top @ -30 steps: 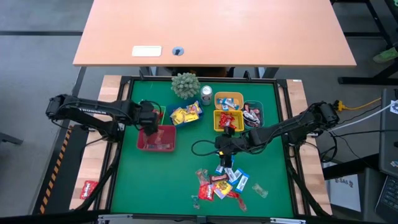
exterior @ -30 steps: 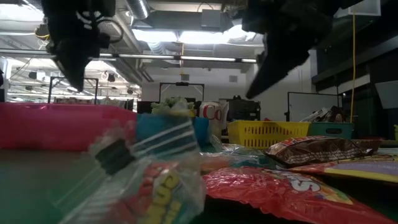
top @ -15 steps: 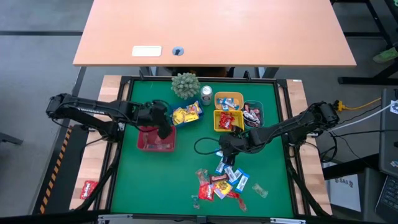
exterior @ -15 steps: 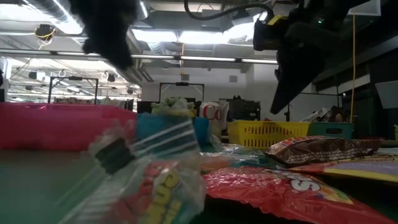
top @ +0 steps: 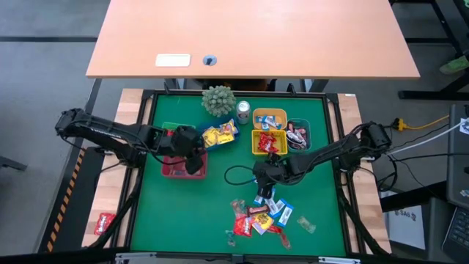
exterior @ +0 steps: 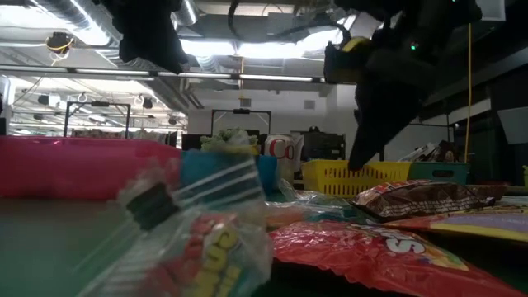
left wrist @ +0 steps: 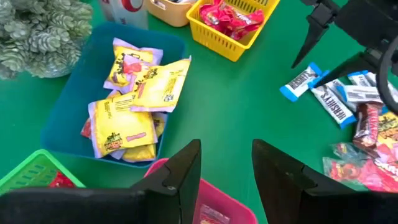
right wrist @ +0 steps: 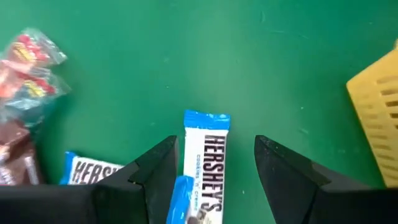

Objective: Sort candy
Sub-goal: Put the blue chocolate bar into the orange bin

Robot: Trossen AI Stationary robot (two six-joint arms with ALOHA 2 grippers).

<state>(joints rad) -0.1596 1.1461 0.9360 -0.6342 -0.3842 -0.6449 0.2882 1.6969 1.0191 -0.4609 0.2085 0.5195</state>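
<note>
Alignment decides the next grasp: in the right wrist view a blue-and-white bar (right wrist: 205, 163) lies flat on the green desk (right wrist: 186, 56) directly between the right gripper (right wrist: 214, 165) and its two spread fingers (right wrist: 155, 177), its long axis running straight out along the reach of the fingers, not across the gap. So the fingers flank its long sides, and a straight drop looks enough to pinch it across its narrow width. The fingers stand well open and hold nothing; they hang above the bar, not yet touching it, as far as I can tell.

From above, the right gripper (top: 265, 189) sits at the far edge of the loose candy pile (top: 262, 216), which lies toward the front of the desk, right of centre. A second blue-and-white bar (right wrist: 87, 169) lies just beside the first, angled away, outside the finger gap.

Left gripper (top: 189, 150) hovers over the pink bin (top: 174, 170), well apart from the pile, its fingers (left wrist: 180, 171) also open and empty. The right arm is clearly the nearer one. Its likely target, judging by contents, is the orange bin (top: 270, 117) at the back, which seems to hold blue-and-white pieces.
</note>
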